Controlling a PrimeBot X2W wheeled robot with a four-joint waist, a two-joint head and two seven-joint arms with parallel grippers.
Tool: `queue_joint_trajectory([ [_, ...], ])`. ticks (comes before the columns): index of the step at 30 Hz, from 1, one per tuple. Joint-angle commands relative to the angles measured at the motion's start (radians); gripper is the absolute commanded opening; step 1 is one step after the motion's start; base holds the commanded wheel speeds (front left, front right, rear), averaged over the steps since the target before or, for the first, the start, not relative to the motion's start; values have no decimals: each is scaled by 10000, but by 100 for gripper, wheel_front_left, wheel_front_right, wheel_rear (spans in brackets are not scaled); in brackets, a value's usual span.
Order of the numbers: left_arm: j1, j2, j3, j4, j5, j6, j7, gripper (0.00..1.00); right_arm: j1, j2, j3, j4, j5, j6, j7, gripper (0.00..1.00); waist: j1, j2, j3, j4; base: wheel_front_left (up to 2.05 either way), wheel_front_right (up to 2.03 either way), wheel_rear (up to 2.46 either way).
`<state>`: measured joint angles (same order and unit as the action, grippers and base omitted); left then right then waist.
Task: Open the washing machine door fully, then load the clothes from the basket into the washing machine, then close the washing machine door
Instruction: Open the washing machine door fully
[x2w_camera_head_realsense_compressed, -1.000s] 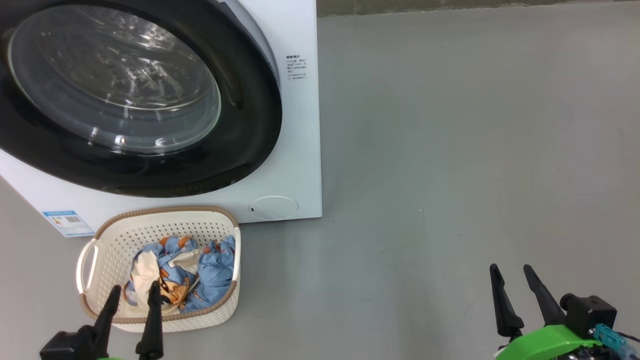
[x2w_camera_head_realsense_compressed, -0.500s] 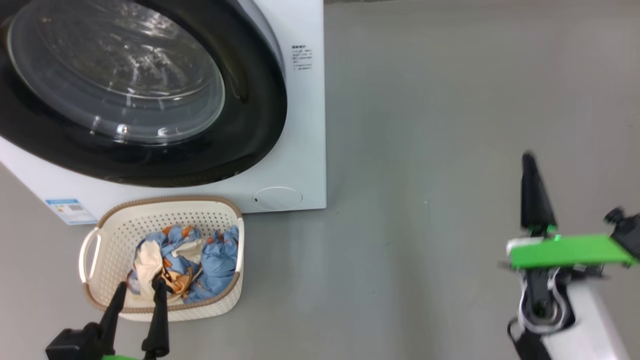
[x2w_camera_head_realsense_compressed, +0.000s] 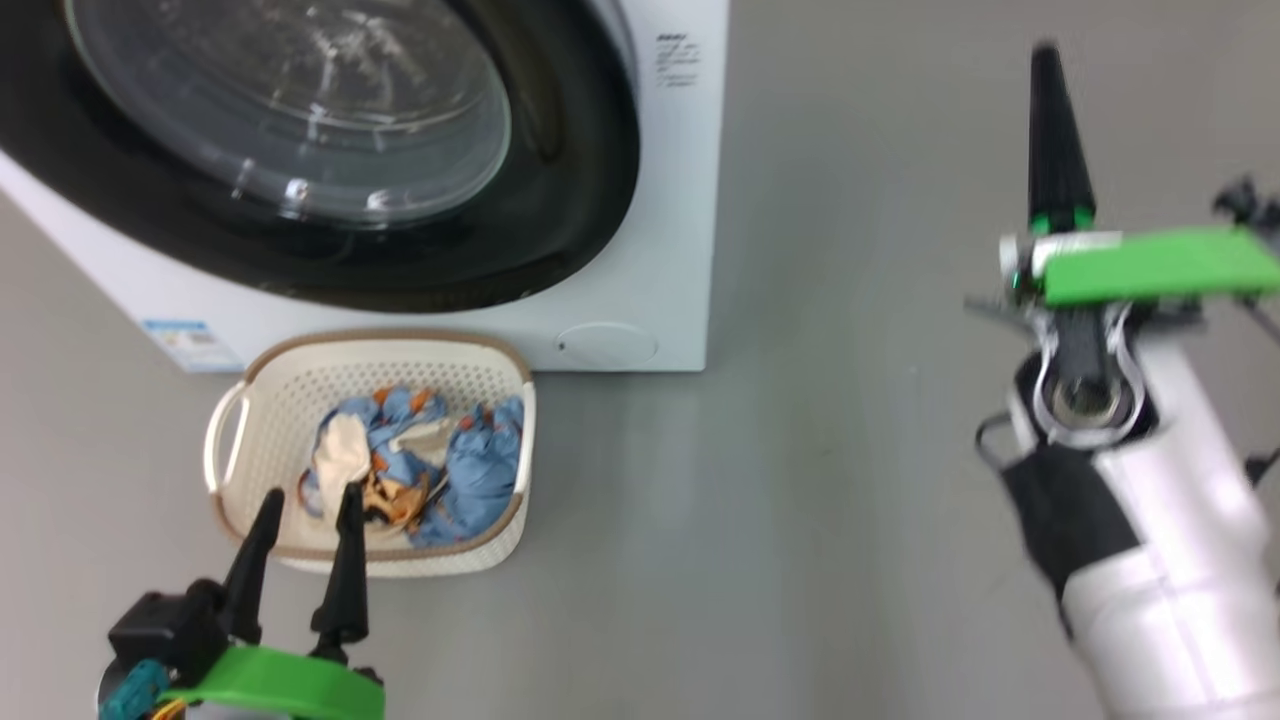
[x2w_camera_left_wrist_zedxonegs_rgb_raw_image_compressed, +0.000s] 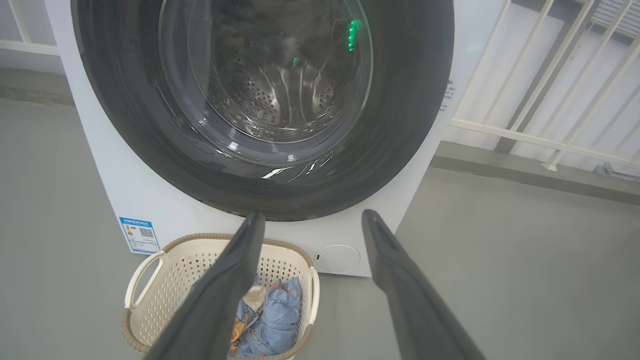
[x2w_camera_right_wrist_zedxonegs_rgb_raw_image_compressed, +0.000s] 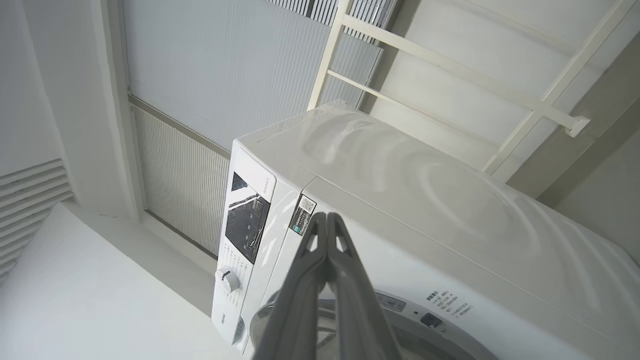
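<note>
Opening the large round glossy black washing machine door appears to be the step in hand. The door lies flush against the big white front-loading washing machine, and the perforated steel drum shows through its clear bulging glass window.

Your right gripper is raised to the right of the machine, well apart from the door. Its two long dark fingers are pressed together into a single spike and hold nothing. Your left gripper hangs low with fingers spread and empty, just in front of the small rectangular cream plastic basket. The basket stands on the grey floor close beneath the door. The clothes, light blue and cream with orange print, lie heaped inside it.

To do the step well, bring the closed fingertips to the door's right-hand rim, the side your raised arm most likely serves. No handle or hinge can be made out, so confirm the latch side before you pull. Hook behind the rim rather than pinching it, because glossy plastic will probably slip. Follow the door's arc instead of drawing straight back, and check that its lower edge passes over the basket. Hold the left gripper clear of the swing until the door stands fully open.
</note>
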<state>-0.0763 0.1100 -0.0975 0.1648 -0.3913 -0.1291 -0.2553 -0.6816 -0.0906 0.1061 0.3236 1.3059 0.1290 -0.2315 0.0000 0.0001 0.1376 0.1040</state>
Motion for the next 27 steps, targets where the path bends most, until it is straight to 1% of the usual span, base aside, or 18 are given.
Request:
queue_joint_trajectory([
  [1, -555, 84, 199, -302, -123, -16, -65, 100, -855, -174, 398, 31, 756, 17, 459, 0, 0, -1, 520, 537, 0, 0, 0],
  [4, -713, 20, 100, -309, -185, -16, -65, 100, -1313, -407, 482, 321, 1220, 17, 784, 0, 0, -1, 709, 743, 0, 0, 0],
  [7, -939, -86, -47, -336, -278, -16, -65, 100, -1913, -659, 542, 657, 1882, 17, 1404, 0, 0, -1, 986, 1037, 0, 0, 0],
  [10, -1122, -179, -160, -357, -364, -16, -65, 100, -2407, -965, 738, 929, 2206, 17, 2151, 0, 0, -1, 1265, 1293, 0, 0, 0],
  [13, -1289, -244, -302, -372, -448, -16, -65, 100, -2856, -1025, 764, 1287, 2880, 17, 3187, 0, 0, -1, 1549, 1494, 0, 0, 0],
  [16, -1439, -295, -446, -346, -528, -16, -65, 100, -3286, -1171, 856, 1715, 3230, 17, 4232, 0, 0, -1, 1797, 1664, 0, 0, 0],
  [19, -1556, -351, -547, -352, -598, -16, -65, 100, -3703, -1279, 917, 2203, 3421, 17, 5091, 0, 0, -1, 1998, 1809, 0, 0, 0],
  [27, -1830, -452, -806, -403, -748, -16, -65, 100, -4880, -1362, 967, 3286, 3535, 17, 6400, 0, 0, -1, 2565, 2116, 0, 0, 0],
])
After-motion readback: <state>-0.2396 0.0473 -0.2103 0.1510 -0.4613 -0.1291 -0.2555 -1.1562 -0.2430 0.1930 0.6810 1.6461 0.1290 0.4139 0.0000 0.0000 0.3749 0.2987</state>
